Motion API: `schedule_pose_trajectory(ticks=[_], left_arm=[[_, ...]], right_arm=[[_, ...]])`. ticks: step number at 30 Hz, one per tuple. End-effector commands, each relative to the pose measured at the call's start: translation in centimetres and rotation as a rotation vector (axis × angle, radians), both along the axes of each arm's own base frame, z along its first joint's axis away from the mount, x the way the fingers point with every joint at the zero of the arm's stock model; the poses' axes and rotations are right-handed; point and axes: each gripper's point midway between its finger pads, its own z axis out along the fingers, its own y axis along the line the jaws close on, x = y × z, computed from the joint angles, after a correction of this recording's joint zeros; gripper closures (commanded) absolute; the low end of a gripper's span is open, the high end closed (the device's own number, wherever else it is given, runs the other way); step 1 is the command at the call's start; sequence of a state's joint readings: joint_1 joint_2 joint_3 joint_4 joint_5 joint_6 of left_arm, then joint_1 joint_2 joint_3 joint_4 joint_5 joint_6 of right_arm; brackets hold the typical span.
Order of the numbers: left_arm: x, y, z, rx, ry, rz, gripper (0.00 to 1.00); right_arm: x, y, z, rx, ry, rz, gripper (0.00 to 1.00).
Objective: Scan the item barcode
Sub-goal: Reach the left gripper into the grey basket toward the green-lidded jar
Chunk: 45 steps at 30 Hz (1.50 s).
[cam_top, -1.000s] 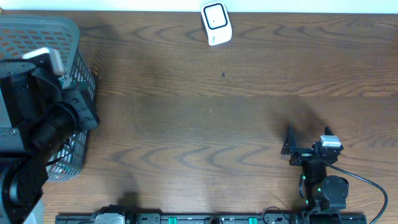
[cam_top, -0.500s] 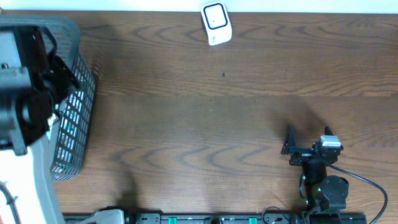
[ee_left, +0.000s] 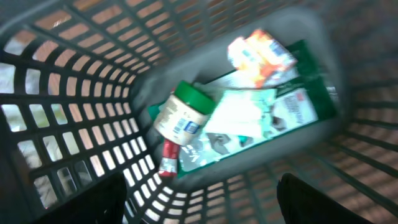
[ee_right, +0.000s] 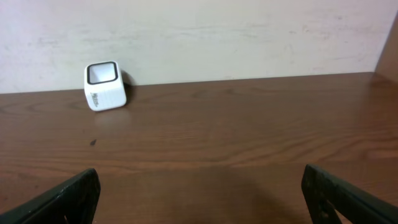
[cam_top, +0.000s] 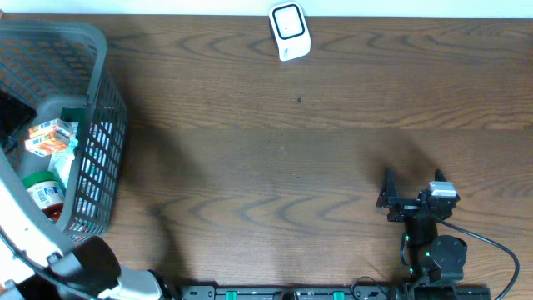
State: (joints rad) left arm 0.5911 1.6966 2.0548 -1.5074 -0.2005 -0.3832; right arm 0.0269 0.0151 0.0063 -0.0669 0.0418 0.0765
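Several grocery items lie in the grey mesh basket [cam_top: 100, 100] at the table's left end. Among them are a green-lidded jar [ee_left: 182, 114], an orange-and-white box [ee_left: 261, 52], a flat green packet [ee_left: 273, 118] and a small red item [ee_left: 168, 160]. My left gripper [ee_left: 199, 208] hangs open above them, holding nothing. The white barcode scanner [cam_top: 289, 31] stands at the table's far edge and also shows as the scanner [ee_right: 104, 85] in the right wrist view. Near the front right, my right gripper [cam_top: 412, 180] rests open and empty, pointing at the far edge, right of the scanner.
The basket's tall walls [ee_left: 74, 93] surround the items on all sides. The left arm's white and black link [cam_top: 79, 262] crosses the front left corner. A black rail [cam_top: 283, 292] runs along the front edge, and a cable [cam_top: 500, 250] trails from the right arm.
The left arm has swung off the basket toward the front left, uncovering the items inside. Its jaws went from nearly shut to open. The right arm has not moved.
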Motion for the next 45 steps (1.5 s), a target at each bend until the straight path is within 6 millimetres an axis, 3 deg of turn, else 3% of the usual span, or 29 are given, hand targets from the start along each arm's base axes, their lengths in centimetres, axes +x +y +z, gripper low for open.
schedule_pose_trajectory(ticks=[1, 10, 11, 14, 30, 45], left_arm=[[-1.1, 1.2, -3.4, -0.074, 0.112, 0.004, 0.22], [-1.9, 1.7, -9.7, -0.163, 0.235, 0.003, 0.12], [-1.7, 1.9, -10.4, -0.161, 0.231, 0.003, 0.02], [-1.1, 2.3, -11.8, -0.151, 0.24, -0.06, 0.02], [-1.3, 2.7, -17.4, -0.146, 0.269, -0.102, 0.05], [-2.4, 3.4, -20.3, -0.149, 0.264, -0.067, 0.05]], right_arm=[[0.0, -0.1, -0.1, 0.012, 0.001, -0.007, 0.01], [0.0, -0.1, -0.1, 0.012, 0.001, -0.007, 0.01], [0.0, -0.1, -0.1, 0.012, 0.001, -0.007, 0.01], [0.0, -0.1, -0.1, 0.012, 0.001, -0.007, 0.01], [0.0, -0.1, -0.1, 0.012, 0.001, -0.007, 0.01], [0.0, -0.1, -0.1, 0.012, 0.001, -0.007, 0.01]])
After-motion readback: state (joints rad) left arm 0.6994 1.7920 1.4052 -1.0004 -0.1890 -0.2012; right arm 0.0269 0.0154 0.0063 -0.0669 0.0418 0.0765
